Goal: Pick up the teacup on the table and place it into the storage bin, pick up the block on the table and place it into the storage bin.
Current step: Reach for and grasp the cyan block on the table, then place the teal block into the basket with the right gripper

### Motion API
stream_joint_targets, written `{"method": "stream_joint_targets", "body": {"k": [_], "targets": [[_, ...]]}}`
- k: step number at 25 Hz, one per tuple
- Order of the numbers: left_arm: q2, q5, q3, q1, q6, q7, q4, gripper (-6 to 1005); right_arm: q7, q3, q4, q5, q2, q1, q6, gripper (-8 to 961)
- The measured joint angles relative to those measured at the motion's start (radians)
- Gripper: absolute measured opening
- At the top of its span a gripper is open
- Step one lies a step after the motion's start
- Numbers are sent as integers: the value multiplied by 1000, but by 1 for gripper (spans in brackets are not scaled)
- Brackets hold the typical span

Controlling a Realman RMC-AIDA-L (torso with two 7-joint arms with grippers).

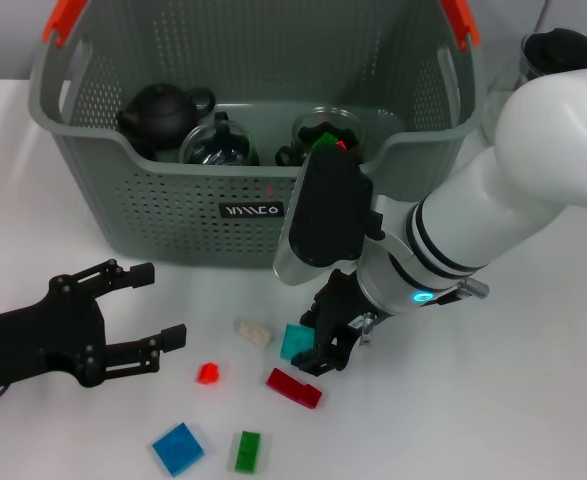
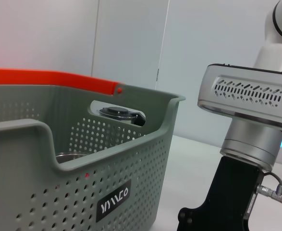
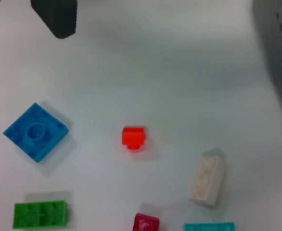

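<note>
The grey-green storage bin stands at the back centre, and its wall fills the left part of the left wrist view. Inside it are a black teapot and glass teacups with dark lids. No teacup shows on the table. Several blocks lie in front of the bin: cream, teal, small red, dark red, blue and green. My right gripper hangs low, right beside the teal block. My left gripper rests open at the lower left, holding nothing.
A dark-lidded jar stands behind the bin at the far right. The right wrist view looks down on the blue, red, cream and green blocks. One left finger shows there.
</note>
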Motion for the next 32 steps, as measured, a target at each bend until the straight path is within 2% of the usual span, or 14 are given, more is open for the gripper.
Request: {"method": "stream_joint_targets", "body": {"k": [22,28,32], "targets": [[0,0,0,1,-1,0,-2,877,5,-14,-3,-1,-1,7,-7,454],[0,0,-1,3,3,0,-1,877,8,5,-54,-5,-11,-8,-62,430],[-2,0,-5,4,6,0,1,877,4,93,-145,-36,-17,-39,-180,430]]}}
